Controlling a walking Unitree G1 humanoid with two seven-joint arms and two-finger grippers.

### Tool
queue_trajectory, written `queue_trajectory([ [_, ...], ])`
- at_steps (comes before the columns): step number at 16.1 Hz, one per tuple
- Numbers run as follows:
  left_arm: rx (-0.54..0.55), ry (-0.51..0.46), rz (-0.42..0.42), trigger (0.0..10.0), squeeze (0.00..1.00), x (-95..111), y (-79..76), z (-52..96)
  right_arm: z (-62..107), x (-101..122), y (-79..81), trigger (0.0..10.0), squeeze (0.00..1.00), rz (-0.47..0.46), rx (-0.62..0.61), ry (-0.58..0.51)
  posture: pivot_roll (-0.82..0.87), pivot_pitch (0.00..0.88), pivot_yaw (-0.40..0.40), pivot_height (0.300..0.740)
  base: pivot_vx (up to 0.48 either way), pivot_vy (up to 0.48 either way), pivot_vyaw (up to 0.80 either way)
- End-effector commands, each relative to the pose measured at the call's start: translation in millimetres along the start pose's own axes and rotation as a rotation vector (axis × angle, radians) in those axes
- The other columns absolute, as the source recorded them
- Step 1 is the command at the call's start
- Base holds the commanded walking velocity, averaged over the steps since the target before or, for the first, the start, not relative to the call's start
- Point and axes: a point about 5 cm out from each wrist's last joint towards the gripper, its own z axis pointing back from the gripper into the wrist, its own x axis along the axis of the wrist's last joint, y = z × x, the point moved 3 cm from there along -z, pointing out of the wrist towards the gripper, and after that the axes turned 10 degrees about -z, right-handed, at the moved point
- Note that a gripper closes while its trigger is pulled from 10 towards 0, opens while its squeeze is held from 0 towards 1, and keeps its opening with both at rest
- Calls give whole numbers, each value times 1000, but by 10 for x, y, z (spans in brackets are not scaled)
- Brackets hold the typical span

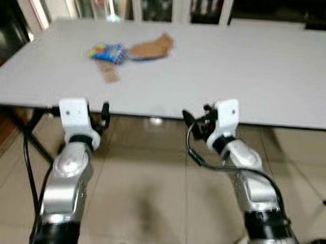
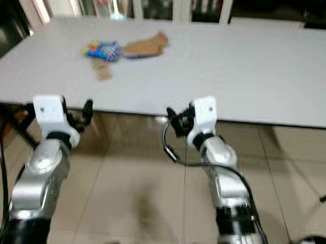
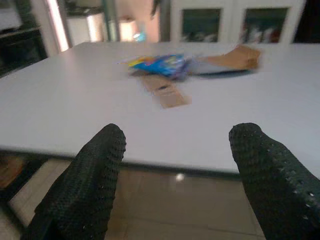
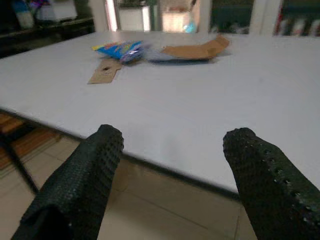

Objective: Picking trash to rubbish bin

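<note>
**Both grippers at table edge, trash out of reach**

We hold our left gripper [image 3: 172, 165] & right gripper [image 4: 170, 165] just short of the white table's [image 1: 235, 71] near edge, fingers spread wide, nothing between them. Trash sits well in from that edge, toward the table's far left: a blue-yellow wrapper [image 1: 107, 52], a crumpled brown paper [image 1: 151, 48] touching it on its right, & a small cardboard tag [image 1: 108, 73] just nearer the edge. Tiled floor [image 1: 149, 197] below the table.

You see a pale grey table [image 1: 252, 72], a blue and yellow patterned wrapper [image 1: 107, 51], brown cardboard pieces [image 1: 150, 48], beige floor tiles [image 1: 149, 191], and silver arms with black fingers [image 3: 95, 170].
</note>
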Motion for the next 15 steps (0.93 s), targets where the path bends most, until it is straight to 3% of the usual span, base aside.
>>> queue_trajectory([
  [1,17,20,-1,10000,0,-38,49,9,-24,45,94,10000,0,-1,36,-13,-84,94,55,740,0,420,0],
  [8,15,31,2,10000,0,-57,33,19,-19,48,93,10000,0,0,36,-12,-85,97,54,740,0,421,0],
  [12,-3,14,19,10000,0,-32,10,25,-15,42,94,10000,0,1,37,-9,-86,101,52,740,0,0,0],
  [15,-9,16,21,10000,0,-32,7,27,-12,38,98,10000,0,2,39,-7,-87,101,50,740,275,0,0],
])
